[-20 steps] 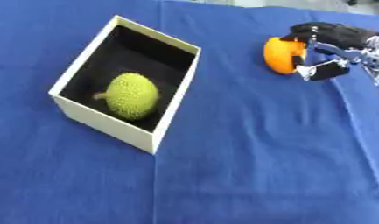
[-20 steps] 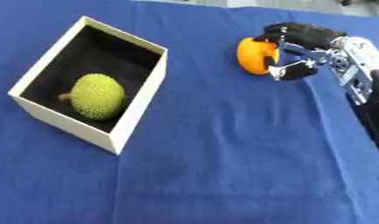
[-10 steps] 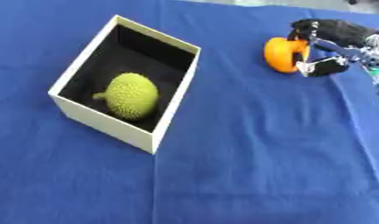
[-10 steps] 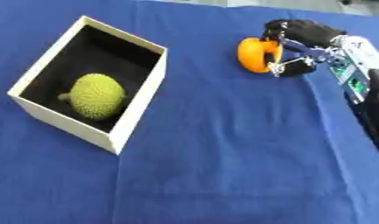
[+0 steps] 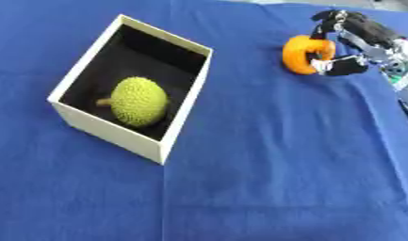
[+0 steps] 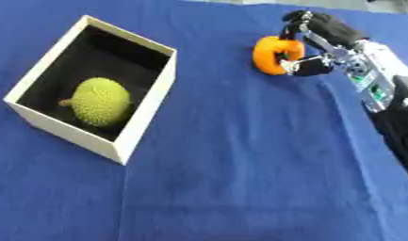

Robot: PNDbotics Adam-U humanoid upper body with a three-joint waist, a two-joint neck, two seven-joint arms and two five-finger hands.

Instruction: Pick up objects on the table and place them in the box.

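right hand point(image 6: 322, 42): fingers and thumb curled round orange fruit point(image 6: 270, 55), far right of blue tablecloth point(image 5: 265, 155) | white box point(image 5: 183, 99): left, holds 1 spiky green fruit point(image 5: 138, 101) | left hand unseen

Blue cloth point(image 5: 265, 179) everywhere, covering the whole table. Soft folds running across it. Even light, no dark shadows. Thin grey strip just past the cloth's far edge.
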